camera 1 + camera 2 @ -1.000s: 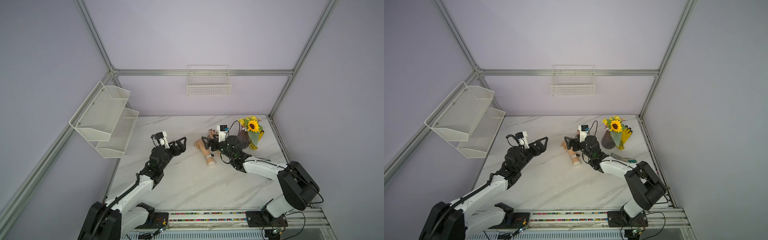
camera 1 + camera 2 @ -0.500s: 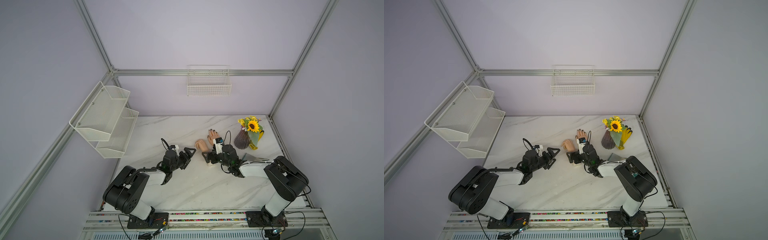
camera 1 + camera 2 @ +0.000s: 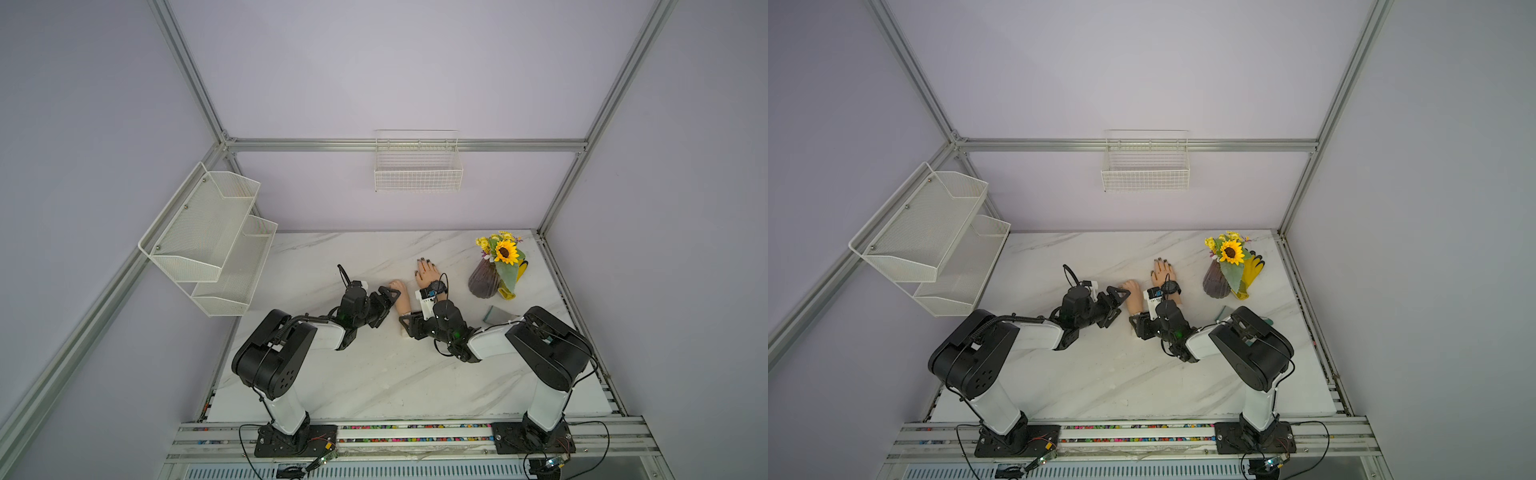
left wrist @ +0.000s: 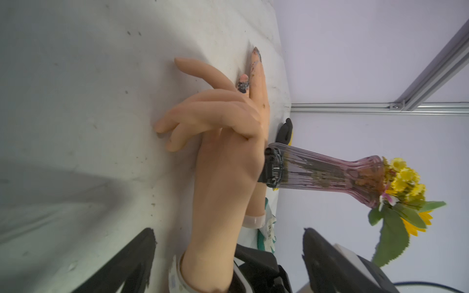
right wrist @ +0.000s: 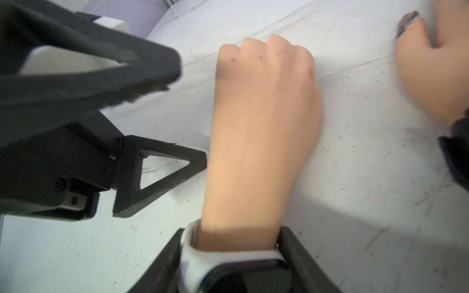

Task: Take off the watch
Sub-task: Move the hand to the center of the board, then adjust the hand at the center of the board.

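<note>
a: watch [image 5: 223,258] on the wrist of fist [image 5: 264,121], on desk [image 5: 368,177]. right claw [image 5: 231,236] jaws against both its sides, real grip? can't tell.
b: left claw [image 3: 392,297] open beside fist, not holding. pull now and fist likely drags, or watch slips.

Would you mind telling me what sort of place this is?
Most likely a robotics lab test cell: an aluminium frame with plain lavender walls encloses a marble-look table, two robot arms are mounted on its front rail, and mannequin hands serve as props.
</note>
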Available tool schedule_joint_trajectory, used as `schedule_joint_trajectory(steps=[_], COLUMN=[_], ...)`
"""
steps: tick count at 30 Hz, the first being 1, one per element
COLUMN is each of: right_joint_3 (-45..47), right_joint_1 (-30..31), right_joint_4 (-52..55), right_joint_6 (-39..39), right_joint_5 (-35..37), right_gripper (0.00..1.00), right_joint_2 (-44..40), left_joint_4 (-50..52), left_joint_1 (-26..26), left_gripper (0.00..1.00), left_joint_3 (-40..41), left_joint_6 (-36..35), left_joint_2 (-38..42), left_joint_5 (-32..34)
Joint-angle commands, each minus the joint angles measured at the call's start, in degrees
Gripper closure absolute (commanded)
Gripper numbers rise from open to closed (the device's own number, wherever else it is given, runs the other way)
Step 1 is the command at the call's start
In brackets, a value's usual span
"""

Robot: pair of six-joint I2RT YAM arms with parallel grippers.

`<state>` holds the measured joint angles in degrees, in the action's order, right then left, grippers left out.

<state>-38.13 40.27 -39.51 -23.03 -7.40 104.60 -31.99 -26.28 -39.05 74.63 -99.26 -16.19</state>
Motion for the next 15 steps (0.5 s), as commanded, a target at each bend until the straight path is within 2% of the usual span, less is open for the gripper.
schedule_joint_trajectory(steps=[1,2,4,6,10,15], right_joint_3=[0.1,0.5,1.8,3.7,7.4,10.0], right_joint_1=[0.9,0.9,0.9,0.9,1.3,4.4], right_joint_4=[-2.5,-2.8,-3.4,-4.5,-4.9,-3.6], right_joint_6=[1.0,0.8,0.5,-0.2,-1.4,-3.0], right_joint_5=[0.6,0.6,1.0,1.1,3.9,13.9], right_gripper=[0.45,0.42,0.24,0.18,0.15,0.14], right_joint_2=[-0.1,-0.7,-2.6,-5.3,-12.4,-18.8], left_joint_4=[6.2,7.6,11.6,15.3,18.0,16.9], left_joint_1=[-0.2,-0.2,-0.2,-0.2,-0.2,-0.8], left_gripper=[0.09,0.10,0.10,0.12,0.19,0.27], left_joint_3=[-2.0,-2.4,-4.4,-6.8,-9.3,-11.5], left_joint_6=[-6.8,-8.3,-11.7,-14.1,-15.4,-15.2], left_joint_2=[1.2,1.5,1.6,0.9,-0.6,-2.9], left_joint_5=[4.2,4.7,5.2,5.0,5.5,5.9])
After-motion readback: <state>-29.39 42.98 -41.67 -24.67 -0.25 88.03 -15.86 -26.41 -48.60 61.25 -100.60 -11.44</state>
